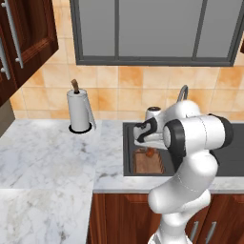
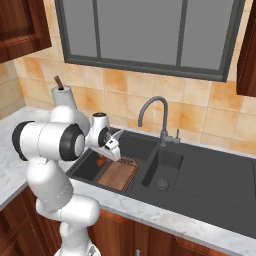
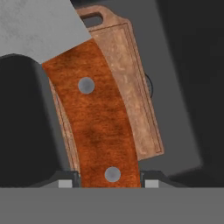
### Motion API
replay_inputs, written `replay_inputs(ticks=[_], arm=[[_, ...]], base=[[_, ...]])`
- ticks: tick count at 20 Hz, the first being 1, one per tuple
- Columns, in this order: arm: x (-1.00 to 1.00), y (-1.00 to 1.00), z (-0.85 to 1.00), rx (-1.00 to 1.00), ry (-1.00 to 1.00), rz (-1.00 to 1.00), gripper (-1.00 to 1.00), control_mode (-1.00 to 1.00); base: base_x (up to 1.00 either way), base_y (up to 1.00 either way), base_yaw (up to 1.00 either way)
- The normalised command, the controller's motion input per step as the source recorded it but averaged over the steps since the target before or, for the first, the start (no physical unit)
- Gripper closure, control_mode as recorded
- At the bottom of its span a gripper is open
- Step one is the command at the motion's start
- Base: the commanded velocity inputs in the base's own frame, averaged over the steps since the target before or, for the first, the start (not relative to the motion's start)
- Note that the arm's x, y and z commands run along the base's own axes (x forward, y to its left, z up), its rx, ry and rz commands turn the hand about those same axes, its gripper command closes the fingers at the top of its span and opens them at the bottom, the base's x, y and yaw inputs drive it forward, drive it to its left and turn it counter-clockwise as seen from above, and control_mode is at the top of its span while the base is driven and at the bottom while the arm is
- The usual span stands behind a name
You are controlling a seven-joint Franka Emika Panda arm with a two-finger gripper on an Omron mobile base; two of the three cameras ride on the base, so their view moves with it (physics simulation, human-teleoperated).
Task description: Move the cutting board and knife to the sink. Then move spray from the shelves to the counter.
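My gripper (image 3: 108, 183) is shut on the knife (image 3: 94, 122), its reddish-brown handle clamped between the fingertips and the silver blade (image 3: 39, 26) pointing away. The knife (image 2: 101, 161) hangs over the left basin of the dark grey sink (image 2: 200, 175). Beneath it, the brown cutting board (image 3: 131, 92) lies flat on the basin floor with its loop handle at the far end. In the left base view the board (image 1: 147, 163) lies under the hand (image 1: 147, 145) and the knife (image 1: 150, 152). The spray and the shelves are out of view.
A gooseneck faucet (image 2: 152, 107) stands behind the sink's divider. A paper towel roll (image 1: 78, 112) sits on the marble counter (image 1: 47, 152) left of the sink. Dark cabinets (image 1: 19, 43) hang at the upper left, and a window (image 1: 157, 28) is above the sink.
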Motion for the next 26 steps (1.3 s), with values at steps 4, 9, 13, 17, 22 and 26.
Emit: replay_inputs(ticks=[4,9,13,17,22,26], arm=[[0.0,-0.07,-0.39,-0.03,0.0,-0.08,1.0,-1.0],[0.0,-0.09,-0.37,-0.02,0.0,-0.08,1.0,-1.0],[0.09,-0.02,-0.37,0.0,0.0,-0.09,1.0,-1.0],[0.13,0.0,-0.35,0.0,0.0,-0.09,1.0,-1.0],[0.08,0.0,-0.39,-0.03,0.0,-0.08,1.0,-1.0],[0.39,0.0,-0.33,0.0,0.0,-0.02,1.0,-1.0]], base=[[0.0,0.0,0.0],[0.0,0.0,0.0],[0.0,0.0,0.0],[0.0,0.0,0.0],[0.0,0.0,0.0],[0.0,0.0,0.0]])
